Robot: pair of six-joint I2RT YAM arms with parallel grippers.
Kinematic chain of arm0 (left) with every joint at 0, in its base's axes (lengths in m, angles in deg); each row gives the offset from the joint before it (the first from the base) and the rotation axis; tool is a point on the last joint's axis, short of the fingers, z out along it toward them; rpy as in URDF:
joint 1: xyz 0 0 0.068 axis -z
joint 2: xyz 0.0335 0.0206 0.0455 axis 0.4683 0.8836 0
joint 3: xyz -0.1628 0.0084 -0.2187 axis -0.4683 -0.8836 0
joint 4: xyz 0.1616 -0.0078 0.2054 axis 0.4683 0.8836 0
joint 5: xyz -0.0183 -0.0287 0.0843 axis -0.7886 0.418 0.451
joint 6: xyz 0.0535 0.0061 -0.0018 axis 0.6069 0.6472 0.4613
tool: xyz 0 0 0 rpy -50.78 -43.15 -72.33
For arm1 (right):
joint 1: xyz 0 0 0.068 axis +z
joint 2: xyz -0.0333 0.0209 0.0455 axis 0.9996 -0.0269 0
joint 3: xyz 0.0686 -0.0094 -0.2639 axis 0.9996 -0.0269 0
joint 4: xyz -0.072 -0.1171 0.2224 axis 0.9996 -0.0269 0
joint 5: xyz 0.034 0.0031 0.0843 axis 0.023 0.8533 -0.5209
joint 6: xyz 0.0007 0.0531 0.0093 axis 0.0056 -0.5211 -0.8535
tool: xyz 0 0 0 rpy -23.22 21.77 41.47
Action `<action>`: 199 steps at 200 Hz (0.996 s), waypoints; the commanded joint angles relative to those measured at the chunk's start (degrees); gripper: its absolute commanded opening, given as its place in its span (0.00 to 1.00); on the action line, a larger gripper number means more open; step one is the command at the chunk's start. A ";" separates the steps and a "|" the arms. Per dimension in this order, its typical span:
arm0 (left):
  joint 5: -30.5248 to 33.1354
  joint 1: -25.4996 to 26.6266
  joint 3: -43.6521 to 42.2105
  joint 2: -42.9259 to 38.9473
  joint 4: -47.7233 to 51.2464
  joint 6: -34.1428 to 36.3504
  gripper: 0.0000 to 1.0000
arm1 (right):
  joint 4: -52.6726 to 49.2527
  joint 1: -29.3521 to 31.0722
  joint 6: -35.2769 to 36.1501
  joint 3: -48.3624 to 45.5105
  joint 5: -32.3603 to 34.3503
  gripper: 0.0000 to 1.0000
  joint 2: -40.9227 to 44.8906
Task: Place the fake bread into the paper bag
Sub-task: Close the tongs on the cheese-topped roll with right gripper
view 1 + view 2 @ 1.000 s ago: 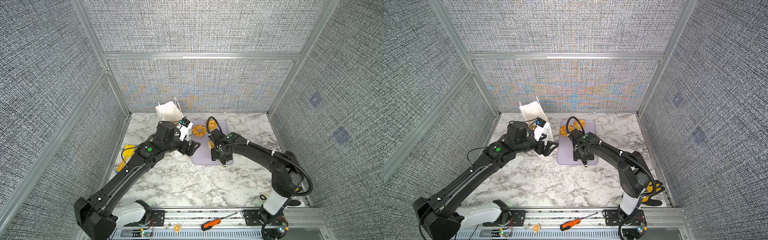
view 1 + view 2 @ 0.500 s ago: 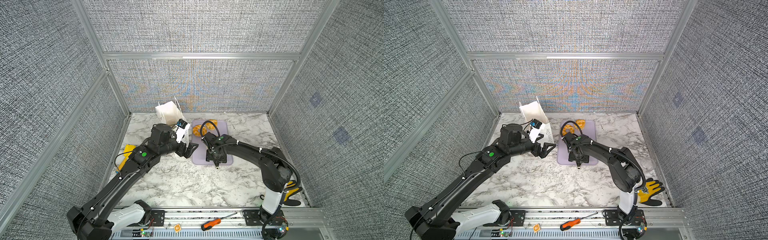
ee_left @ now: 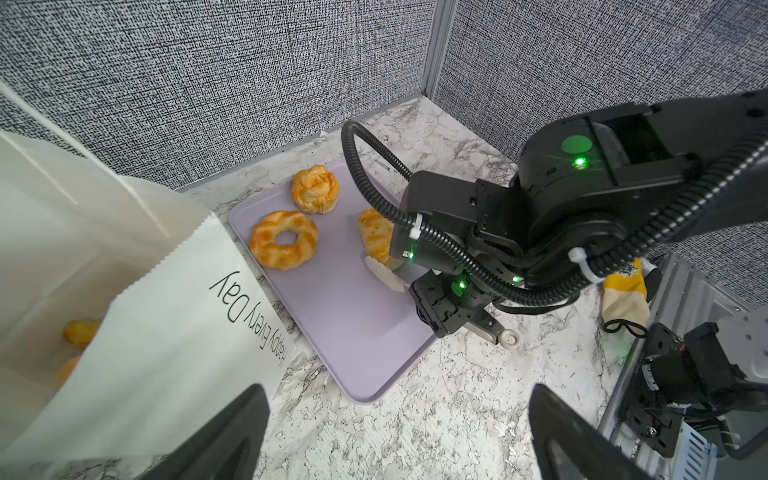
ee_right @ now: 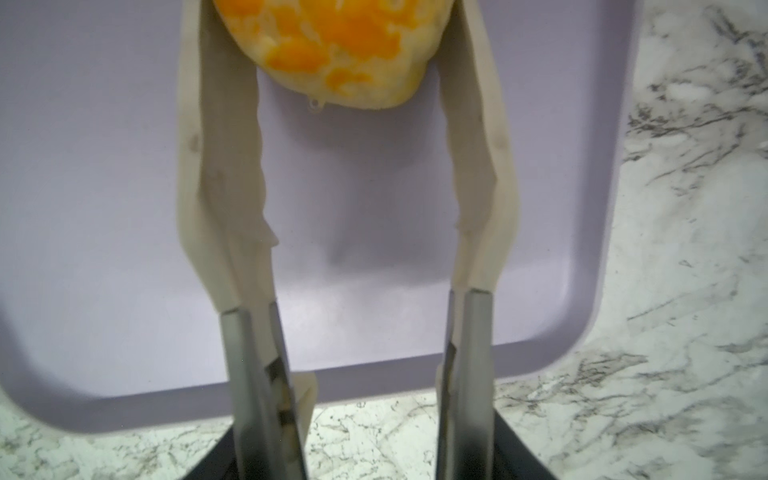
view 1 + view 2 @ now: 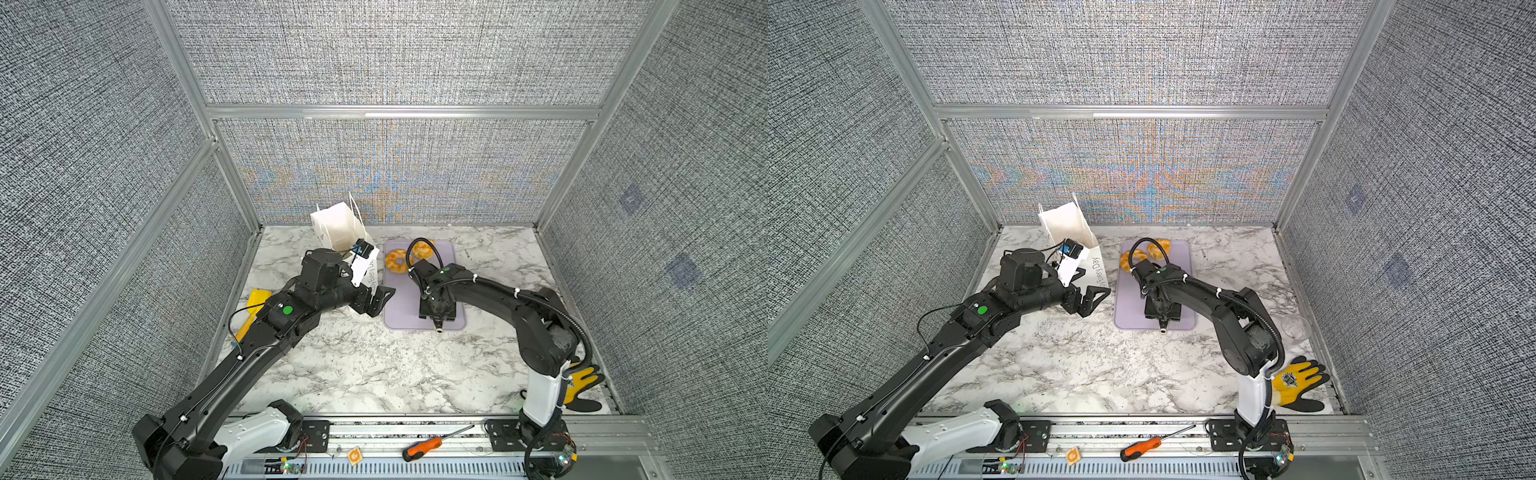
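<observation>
STEP: grasp | right gripper: fingers part-closed astride fake bread piece resting on purple tray, far centre; you cannot confirm firm grip | left gripper: spread wide, empty, just beside paper bag, far left, probably so you can steady its mouth.

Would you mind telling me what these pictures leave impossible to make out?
Right gripper: fingertips cut off by the right wrist view's edge; firm grip on the pastry unclear.
Paper bag: its front wall hides most contents in the left wrist view; count unknown.
Both top views: the right arm covers that pastry.
</observation>
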 commanded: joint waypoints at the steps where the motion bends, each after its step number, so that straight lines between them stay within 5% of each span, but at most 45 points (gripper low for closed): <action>1: 0.56 -0.10 0.29 0.20 -1.03 0.47 0.99 | -0.47 0.04 7.87 -1.60 -0.50 0.60 1.47; 34: 0.03 -0.10 0.73 0.82 -1.08 0.41 0.99 | 3.35 -0.44 17.12 -7.51 -3.94 0.60 5.70; 87: -0.31 -0.10 0.92 1.14 -1.02 0.26 0.99 | 1.99 -1.95 22.53 -11.56 -3.97 0.65 8.08; 199: -0.31 -0.10 0.79 0.76 -0.84 0.32 0.99 | -1.92 -1.72 5.63 -3.47 -0.11 0.72 2.85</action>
